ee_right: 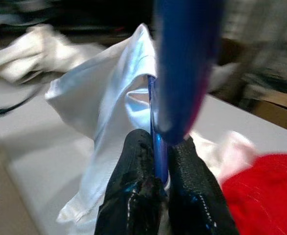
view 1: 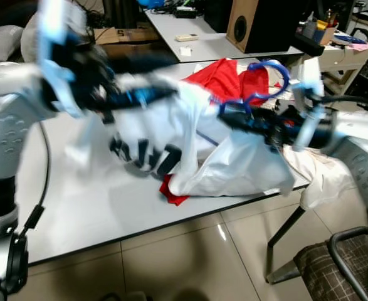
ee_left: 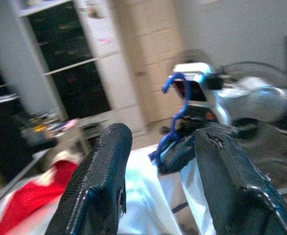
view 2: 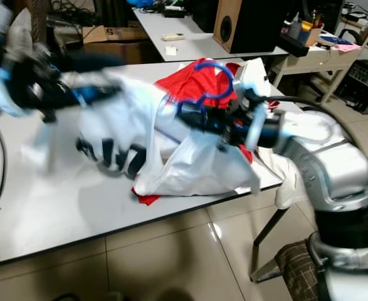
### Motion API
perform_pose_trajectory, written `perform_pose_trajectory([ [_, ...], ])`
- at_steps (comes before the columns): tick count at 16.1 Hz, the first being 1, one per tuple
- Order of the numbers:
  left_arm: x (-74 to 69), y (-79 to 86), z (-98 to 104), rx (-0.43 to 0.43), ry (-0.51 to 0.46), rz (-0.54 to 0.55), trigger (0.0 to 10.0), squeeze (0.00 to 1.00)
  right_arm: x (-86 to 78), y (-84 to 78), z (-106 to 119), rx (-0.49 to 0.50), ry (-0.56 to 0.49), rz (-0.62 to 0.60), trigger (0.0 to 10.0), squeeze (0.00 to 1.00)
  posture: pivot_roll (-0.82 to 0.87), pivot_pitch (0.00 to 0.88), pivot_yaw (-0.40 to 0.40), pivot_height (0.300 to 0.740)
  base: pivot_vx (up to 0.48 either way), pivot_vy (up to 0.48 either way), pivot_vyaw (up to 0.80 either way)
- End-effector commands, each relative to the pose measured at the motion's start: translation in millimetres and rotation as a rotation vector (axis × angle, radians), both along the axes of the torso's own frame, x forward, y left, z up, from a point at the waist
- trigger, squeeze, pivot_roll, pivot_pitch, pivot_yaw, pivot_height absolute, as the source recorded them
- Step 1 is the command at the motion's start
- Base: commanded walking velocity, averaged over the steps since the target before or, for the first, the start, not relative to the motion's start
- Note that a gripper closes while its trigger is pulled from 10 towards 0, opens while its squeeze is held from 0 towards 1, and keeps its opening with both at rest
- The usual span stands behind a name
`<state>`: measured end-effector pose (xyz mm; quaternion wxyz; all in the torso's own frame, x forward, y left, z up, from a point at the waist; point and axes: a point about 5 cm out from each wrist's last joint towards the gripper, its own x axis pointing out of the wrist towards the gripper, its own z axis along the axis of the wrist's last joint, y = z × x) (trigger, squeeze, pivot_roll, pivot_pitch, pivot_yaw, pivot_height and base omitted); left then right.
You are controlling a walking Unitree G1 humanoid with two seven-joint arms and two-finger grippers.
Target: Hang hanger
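Note:
A blue hanger [view 1: 268, 78] sits inside a white shirt [view 1: 190, 138] with dark lettering, lifted partly off the white table [view 1: 77, 188]. My right gripper [view 1: 231, 116] is shut on the hanger's blue bar, as the right wrist view shows [ee_right: 158, 142]. The hanger's hook curves up above a red garment [view 1: 224, 78]. My left gripper [view 1: 165, 94] reaches in from the left, blurred, at the shirt's upper left side. In the left wrist view its fingers [ee_left: 99, 181] stand open, with the hanger [ee_left: 177, 112] beyond them.
A cream cloth [view 1: 321, 175] droops over the table's right edge. A checked chair [view 1: 340, 263] stands at the lower right. A wooden speaker [view 1: 252, 25] rests on a second table behind. Tiled floor lies in front.

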<state>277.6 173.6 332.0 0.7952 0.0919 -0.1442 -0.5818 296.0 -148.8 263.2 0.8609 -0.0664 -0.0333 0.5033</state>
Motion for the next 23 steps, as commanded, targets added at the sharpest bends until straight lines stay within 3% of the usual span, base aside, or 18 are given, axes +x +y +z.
perform_pose_trajectory([
  [1, -1.2, 10.9, -12, -0.001, 0.052, 0.148, 10.0, 0.00, -3.8, -4.0, 0, 0.034, 0.005, -0.130, 0.0, 0.00, 0.06, 0.000, -0.019, 0.740, 0.000, 0.000, 0.00],
  [2, -5.8, 21.4, -26, 0.015, 0.077, 0.268, 10.0, 0.00, -8.3, -0.4, -7, 0.053, 0.037, -0.216, 0.0, 0.00, 0.06, 0.000, -0.017, 0.740, 0.000, 0.000, 0.00],
  [3, -9.8, 30.6, -40, 0.018, 0.113, 0.389, 10.0, 0.00, -13.2, 2.5, -15, 0.042, 0.061, -0.279, 10.0, 0.00, 0.06, 0.000, -0.017, 0.740, 0.000, 0.000, 0.00],
  [5, -13.9, 41.5, -62, 0.007, 0.198, 0.597, 10.0, 0.00, -19.0, 6.1, -23, 0.042, 0.093, -0.346, 10.0, 0.00, 0.06, 0.000, -0.019, 0.740, 0.000, 0.000, 0.00],
  [6, -17.4, 42.9, -75, 0.043, 0.222, 0.695, 10.0, 0.00, -24.3, 11.7, -24, 0.013, 0.084, -0.367, 10.0, 0.00, 0.06, 0.000, -0.023, 0.740, 0.000, 0.000, 0.00],
  [8, -17.1, 50.1, -92, 0.055, 0.231, 0.940, 10.0, 0.00, -31.0, 23.2, -21, 0.056, 0.104, -0.386, 10.0, 0.00, 0.06, 0.000, -0.030, 0.740, 0.000, 0.000, 0.80],
  [10, -18.0, 52.7, -101, 0.094, 0.223, 1.054, 10.0, 0.00, -29.4, 27.7, -18, 0.097, 0.114, -0.418, 10.0, 0.00, 0.06, 0.000, -0.039, 0.740, 0.000, 0.000, 0.80],
  [15, -30.3, 6.4, -111, 0.047, 0.236, 0.980, 10.0, 0.00, -32.8, 47.4, -16, 0.163, 0.143, -0.393, 10.0, 0.00, 0.07, 0.000, -0.058, 0.740, 0.000, 0.000, 0.80],
  [23, -23.1, 3.3, -111, 0.040, 0.247, 0.997, 10.0, 0.00, -41.4, 42.2, -19, 0.191, 0.159, -0.438, 10.0, 0.00, 0.06, 0.000, -0.009, 0.740, 0.000, 0.000, 0.80],
])
